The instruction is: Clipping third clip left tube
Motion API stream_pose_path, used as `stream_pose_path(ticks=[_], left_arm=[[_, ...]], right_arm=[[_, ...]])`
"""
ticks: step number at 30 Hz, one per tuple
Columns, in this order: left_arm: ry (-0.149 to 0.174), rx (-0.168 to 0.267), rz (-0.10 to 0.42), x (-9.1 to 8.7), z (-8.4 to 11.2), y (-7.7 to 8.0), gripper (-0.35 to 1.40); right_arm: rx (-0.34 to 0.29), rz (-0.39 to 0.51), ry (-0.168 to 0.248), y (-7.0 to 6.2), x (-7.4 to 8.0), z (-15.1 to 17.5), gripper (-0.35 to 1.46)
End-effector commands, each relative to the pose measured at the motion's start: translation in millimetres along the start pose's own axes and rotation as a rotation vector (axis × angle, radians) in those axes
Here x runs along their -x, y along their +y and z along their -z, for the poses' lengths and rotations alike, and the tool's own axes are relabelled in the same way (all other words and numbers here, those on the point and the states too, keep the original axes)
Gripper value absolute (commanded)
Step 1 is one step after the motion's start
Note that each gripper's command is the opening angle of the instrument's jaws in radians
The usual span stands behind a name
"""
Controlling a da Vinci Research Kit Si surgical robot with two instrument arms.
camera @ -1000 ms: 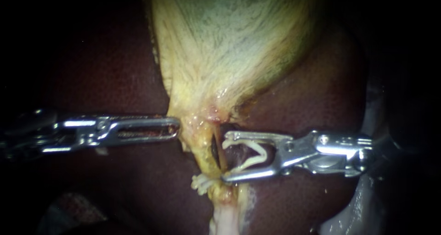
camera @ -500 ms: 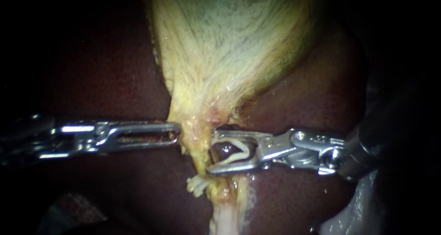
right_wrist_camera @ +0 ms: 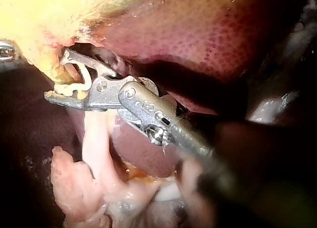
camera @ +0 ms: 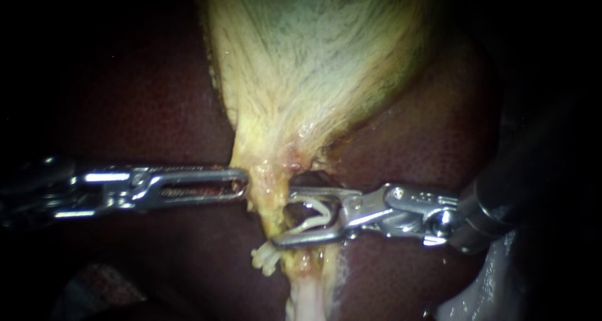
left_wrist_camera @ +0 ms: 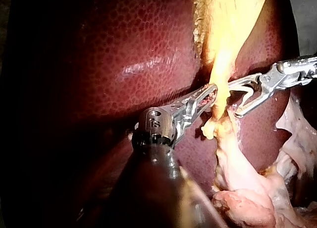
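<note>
Liver (camera: 138,95): dark red, fills the endoscope view behind everything else.
Gallbladder (camera: 313,57): pale, upper centre of the endoscope view, narrowing to a neck at centre.
Right instrument (camera: 283,217): enters from the right edge and reaches centre. Its jaws stand part-way apart, both bearing on the clip they carry, and they straddle the tube.
Left instrument (camera: 243,184): enters from the left edge, level with the neck. The endoscope view shows it flat-on only. The left wrist view shows its jaws (left_wrist_camera: 214,91) together, pinching the edge of the gallbladder's neck.
Tube (camera: 274,215): yellow strand running down from the neck, just below centre, inside the right jaws' span.
Clip (camera: 320,205): white, legs apart and not yet flattened. Placement is not yet done; the final squeeze and release seem left to do. All three views show yellow tissue lying ahead of the clip's bend (right_wrist_camera: 84,77).
Seated clips (camera: 264,258): white cluster at lower centre, just under the lower jaw. Their number is unclear.
</note>
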Motion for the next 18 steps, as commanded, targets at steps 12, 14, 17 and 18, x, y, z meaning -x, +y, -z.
stream_pose_path(ticks=[12, 14, 17, 18], left_arm=[[0.002, -0.003, 0.0, 0.1, -0.1, 0.8, -0.35], [0.002, -0.003, 0.0, 0.1, -0.1, 0.8, -0.35], [0.002, -0.003, 0.0, 0.1, -0.1, 0.8, -0.35], [0.002, -0.003, 0.0, 0.1, -0.1, 0.8, -0.35]], right_arm=[[-0.023, -0.014, -0.001, -2.9, -2.6, 3.7, 0.53], [-0.023, -0.014, -0.001, -3.2, -2.8, 3.3, 0.53], [-0.022, -0.012, -0.001, -3.2, -2.7, 2.7, 0.53], [-0.024, -0.012, -0.001, -3.2, -2.7, 2.5, 0.53]])
